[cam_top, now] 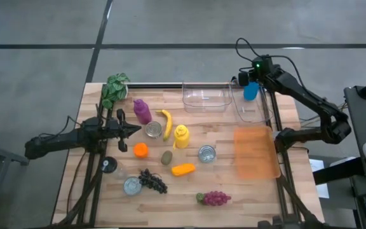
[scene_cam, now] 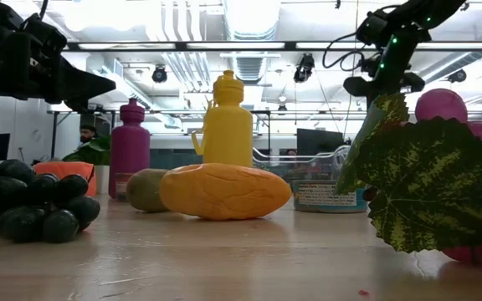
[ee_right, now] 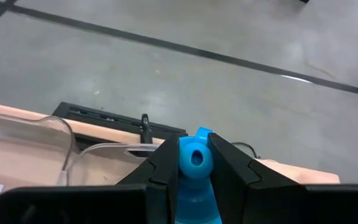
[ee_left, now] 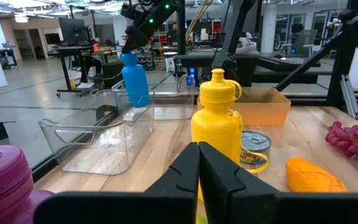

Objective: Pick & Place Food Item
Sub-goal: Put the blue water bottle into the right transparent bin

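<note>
My right gripper (ee_right: 195, 163) grasps the blue bottle (cam_top: 251, 91) by its neck, hanging over the clear bin (cam_top: 254, 105) at the worktop's far right. Lower it straight down, upright, clear of the walls, before letting go. Left gripper (cam_top: 136, 129) waits clenched, empty.

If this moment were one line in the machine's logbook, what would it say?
right gripper: shut on blue bottle, over clear bin | left gripper: shut, empty, near purple bottle
</note>
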`<action>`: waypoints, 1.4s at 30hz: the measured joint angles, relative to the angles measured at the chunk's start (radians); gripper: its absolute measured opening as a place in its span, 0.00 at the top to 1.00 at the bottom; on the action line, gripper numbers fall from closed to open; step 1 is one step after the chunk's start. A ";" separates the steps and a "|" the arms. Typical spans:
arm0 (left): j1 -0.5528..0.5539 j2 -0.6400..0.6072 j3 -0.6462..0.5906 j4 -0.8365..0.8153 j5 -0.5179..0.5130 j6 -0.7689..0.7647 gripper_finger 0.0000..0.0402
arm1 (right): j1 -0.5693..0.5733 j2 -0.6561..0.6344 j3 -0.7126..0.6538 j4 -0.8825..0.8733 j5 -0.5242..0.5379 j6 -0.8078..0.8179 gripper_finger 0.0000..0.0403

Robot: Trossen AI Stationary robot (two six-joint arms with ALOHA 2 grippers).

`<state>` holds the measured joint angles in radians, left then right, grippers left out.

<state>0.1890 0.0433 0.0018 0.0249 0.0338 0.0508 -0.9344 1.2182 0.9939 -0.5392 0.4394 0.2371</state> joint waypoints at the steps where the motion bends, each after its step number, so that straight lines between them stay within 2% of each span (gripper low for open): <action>1: 0.000 0.000 0.000 0.000 0.000 0.000 0.96 | 0.000 0.006 0.000 0.000 0.010 0.001 0.84; 22: 0.000 0.000 0.000 0.000 0.000 0.000 0.96 | -0.016 0.007 0.000 -0.006 0.009 0.096 0.84; 42: 0.000 0.000 0.000 0.000 0.000 0.000 0.96 | -0.017 0.008 -0.014 0.002 0.008 0.101 0.84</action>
<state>0.1893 0.0437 0.0017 0.0250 0.0338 0.0507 -0.9516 1.2259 0.9803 -0.5368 0.4479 0.3380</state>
